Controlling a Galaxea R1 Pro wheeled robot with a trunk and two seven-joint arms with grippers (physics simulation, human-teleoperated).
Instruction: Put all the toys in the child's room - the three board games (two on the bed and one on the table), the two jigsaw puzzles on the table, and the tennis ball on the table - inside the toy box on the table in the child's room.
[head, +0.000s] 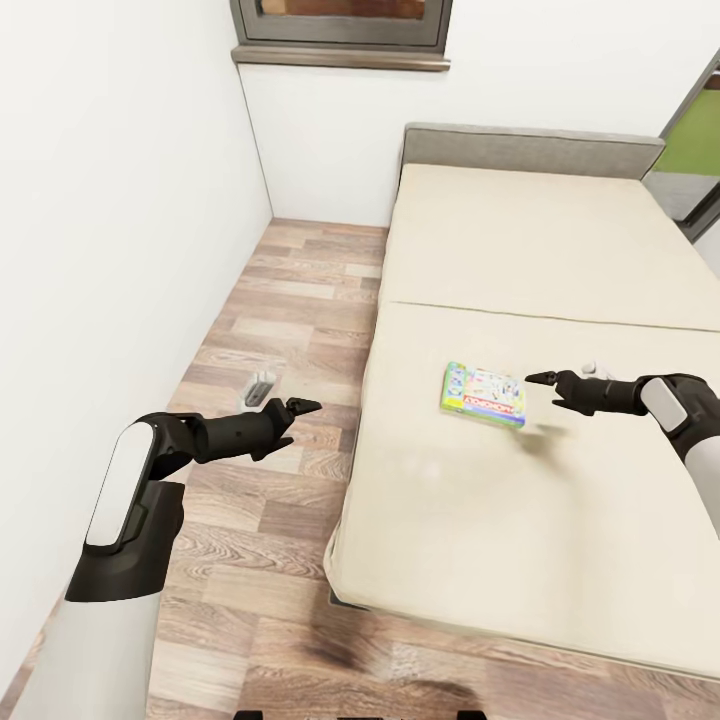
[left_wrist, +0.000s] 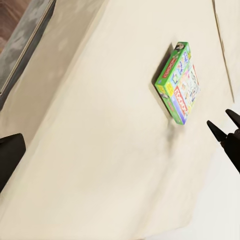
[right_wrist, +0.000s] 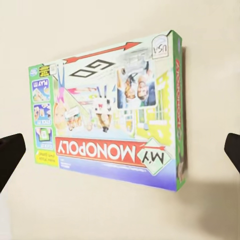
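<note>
- On the bed (head: 560, 250), just beside the Monopoly box (head: 484, 393), your right gripper (head: 537, 379) hovers wide open.
- You're at the pick-up step: straddle the box edges, then close.
- Left gripper (head: 303, 406) idles, wide open.

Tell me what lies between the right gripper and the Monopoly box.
Nothing: in the head view, only bare beige bed cover separates the right gripper from the Monopoly box.

Black arms (head: 230, 437); white shell panels
</note>
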